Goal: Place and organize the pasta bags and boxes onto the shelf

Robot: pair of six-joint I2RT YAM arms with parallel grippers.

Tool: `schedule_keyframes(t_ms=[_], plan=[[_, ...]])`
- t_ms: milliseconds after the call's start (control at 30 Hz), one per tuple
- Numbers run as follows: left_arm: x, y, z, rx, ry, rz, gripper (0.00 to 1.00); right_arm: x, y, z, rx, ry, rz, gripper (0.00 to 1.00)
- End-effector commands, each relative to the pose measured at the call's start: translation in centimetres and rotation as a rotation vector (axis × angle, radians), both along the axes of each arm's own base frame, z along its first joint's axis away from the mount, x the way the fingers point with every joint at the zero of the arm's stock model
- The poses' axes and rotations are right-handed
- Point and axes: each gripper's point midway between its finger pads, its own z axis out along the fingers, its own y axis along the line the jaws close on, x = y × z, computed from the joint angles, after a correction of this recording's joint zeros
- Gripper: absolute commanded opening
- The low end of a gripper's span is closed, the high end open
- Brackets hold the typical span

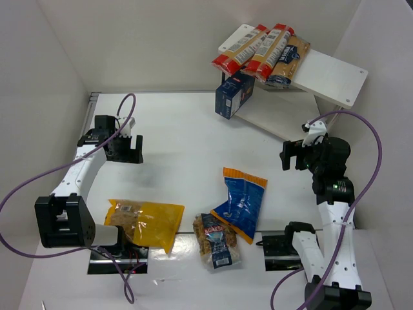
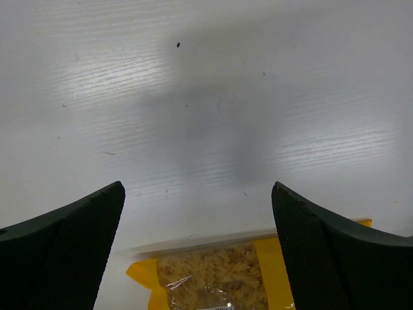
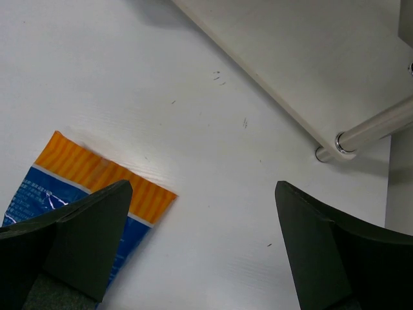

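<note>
Three bags not shelved yet, all toward the near edge of the table. The crinkly yellow pasta bag lies flat near the near-left corner. The small clear bag with a red-blue label is mid near edge, touching or just overlapping the blue plastic bag with an orange top beside it; can't tell which.

My left gripper hangs over bare table by the left edge, jaws wide, nothing between them. Its wrist view shows the yellow bag's top edge just below the fingers. My right gripper is by the right edge, also spread wide and empty. It sits between the blue bag's orange end and the shelf leg.

Far right corner: the white two-tier shelf. It already carries the long tan packs with red ends on the top board and the dark navy box at its left end.

Step, I judge: boxes done, bags next. Likely pick is the blue bag with the right arm. That calls for dropping onto the orange end, pinching the thin film, then lifting it to the lower board.
</note>
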Motion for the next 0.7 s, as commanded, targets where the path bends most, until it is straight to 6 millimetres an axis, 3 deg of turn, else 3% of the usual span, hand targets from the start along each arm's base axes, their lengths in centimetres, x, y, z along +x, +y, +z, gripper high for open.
schedule_keyframes(t_ms=[0,100,367,467,500,567,633,667], plan=[[0.8,-0.5,1.1,-0.024,-0.028,-0.022,1.0,0.3,0.6,1.8,-0.006,-0.054,0.037,1.0],[0.8,-0.5,1.1,-0.024,-0.028,-0.022,1.0,0.3,0.1,1.3,-0.015,-0.041,0.012,1.0],[0.8,-0.5,1.1,-0.024,-0.028,-0.022,1.0,0.1,1.1,1.2,-0.016,-0.043,0.085,1.0],[0.8,-0.5,1.1,-0.019,-0.029,-0.03,1.0,0.7,1.8,0.2,0.004,0.01,0.137,1.0],[0.8,-0.5,1.1,-0.019,-0.029,-0.03,1.0,0.8,3.4,0.2,0.006,0.023,0.208,1.0],[0.6,-0.3,0.8,-0.012,-0.02,-0.025,1.0,1.2,6.0,-1.6,0.001,0.11,0.336,1.0],[0.6,-0.1,0.7,-0.003,-0.019,-0.019,1.0,0.6,9.8,-3.3,-0.015,0.21,0.479,1.0],[0.6,0.0,0.7,0.004,-0.018,-0.015,1.0,0.0,10.7,-4.0,-0.039,0.236,0.552,1.0]])
